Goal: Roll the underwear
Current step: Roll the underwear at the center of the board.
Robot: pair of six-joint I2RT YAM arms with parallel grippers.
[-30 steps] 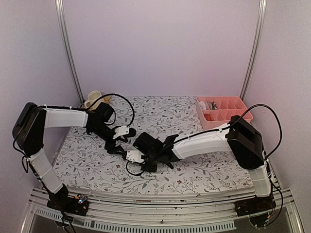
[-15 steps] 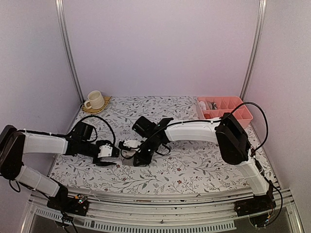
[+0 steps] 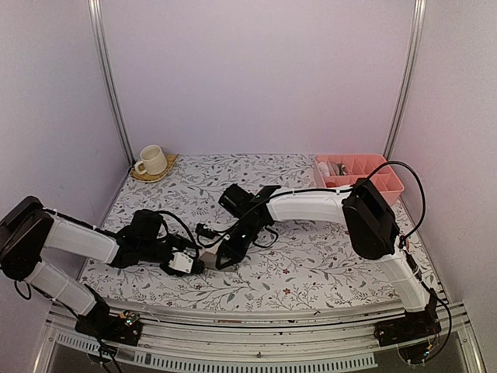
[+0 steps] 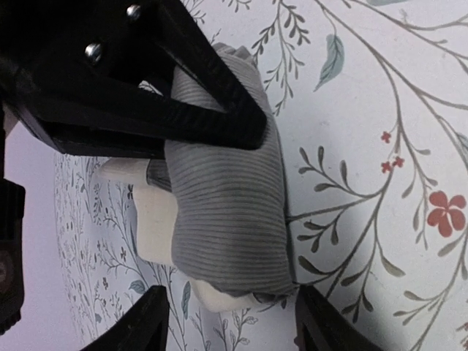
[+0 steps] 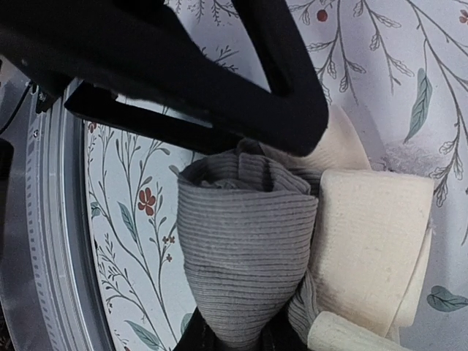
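Observation:
The taupe underwear (image 4: 223,212) is a tight ribbed roll with its cream waistband (image 4: 155,227) sticking out at one side, lying on the floral cloth. My right gripper (image 5: 235,342) is shut on one end of the roll (image 5: 245,248). Its black fingers (image 4: 197,110) lie across the roll in the left wrist view. My left gripper (image 4: 234,325) is open, its tips either side of the roll's other end and just short of it. In the top view both grippers (image 3: 194,263) (image 3: 220,254) meet at the front centre.
A pink divided tray (image 3: 386,172) with small items stands at the back right. A cream cup on a saucer (image 3: 151,161) stands at the back left. The table's metal front rail (image 5: 44,219) runs close beside the roll.
My left arm has moved slightly further to the front and still reaches right to the roll. My right gripper has shifted slightly left, still holding the roll.

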